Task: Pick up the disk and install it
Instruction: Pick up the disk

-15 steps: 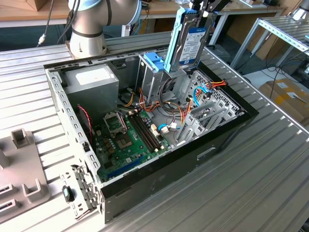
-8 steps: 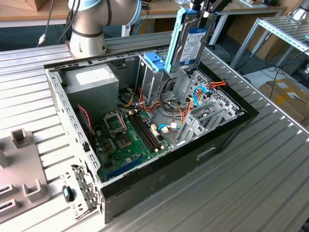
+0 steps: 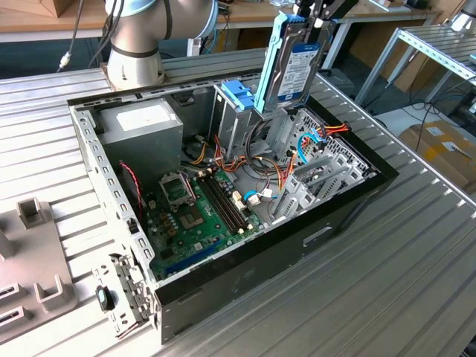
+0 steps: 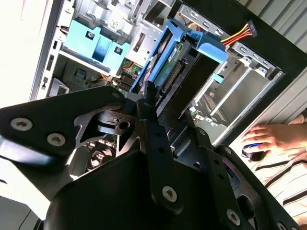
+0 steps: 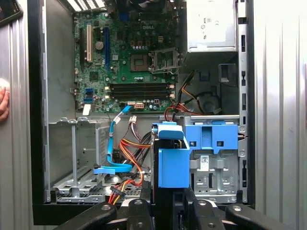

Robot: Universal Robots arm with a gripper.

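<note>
The disk (image 3: 301, 71), a flat rectangular metal hard drive with a white-and-blue label and a light-blue plastic rail frame along its edges, hangs upright over the drive-cage end of the open black-and-grey metal computer case (image 3: 297, 245). The black tool (image 3: 318, 15) is clamped on the disk's upper edge and carries it. The disk's lower end is close to the small blue plastic bracket (image 3: 238, 95) on the case's drive cage; whether they touch cannot be told. In the second wrist view the disk (image 4: 168, 67) shows a green circuit board between its blue rails. In the first wrist view its blue frame end (image 5: 172, 167) faces the camera. Inside the case lie a green motherboard (image 3: 197, 216) and a large grey metal box with a white label (image 3: 145, 126). The case rests on a ribbed aluminium bench (image 3: 387, 282). A person's hand (image 4: 276, 136) lies just outside the case wall.
</note>
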